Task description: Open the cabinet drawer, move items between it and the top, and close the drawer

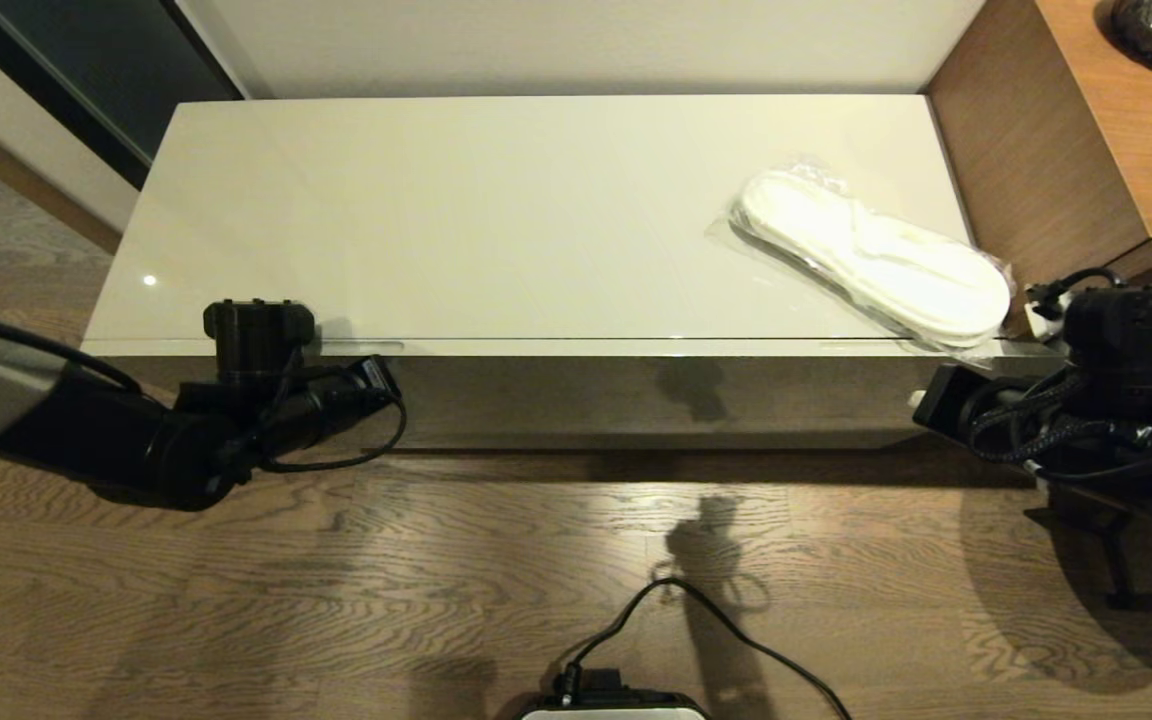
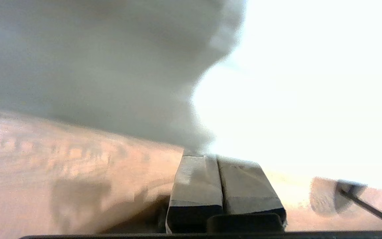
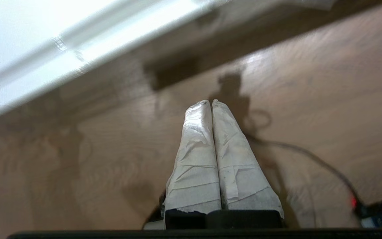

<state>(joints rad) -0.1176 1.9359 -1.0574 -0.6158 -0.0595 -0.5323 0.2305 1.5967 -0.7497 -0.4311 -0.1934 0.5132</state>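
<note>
- The cabinet drawer (image 1: 636, 395) is pushed in, its glossy front flush under the front edge of the top (image 1: 456, 210), facing the wooden floor (image 1: 356, 600)
- The slippers (image 1: 871, 258) in clear plastic lie flat on the top toward its 3 o'clock end, slanting from 11 o'clock to 5 o'clock; their near tip touches the front edge of the top
- No white bundle shows anywhere on the top
- The left gripper (image 2: 218, 158) is pressed shut, its two taped fingers (image 2: 194, 186) lying side by side with nothing between them; in its wrist view the tips sit close against a pale grey surface, too blurred to tell whether they touch it
- In the head view the left arm (image 1: 236, 420) reaches in from 9 o'clock and ends in front of the cabinet's front edge, near the 8 o'clock corner of the top; a slot handle (image 1: 361, 348) shows just beside it in the front edge
- The right gripper (image 3: 211, 102) is also closed and empty, its wrapped fingers (image 3: 197, 159) meeting at the tips, over the floor with the cabinet's pale edge beyond them
- The right arm (image 1: 1096, 390) sits at 3 o'clock in the head view, just off the end of the cabinet, beside the brown wooden unit (image 1: 1086, 130)
- A black cable (image 1: 736, 630) curls over the floor at 6 o'clock
</note>
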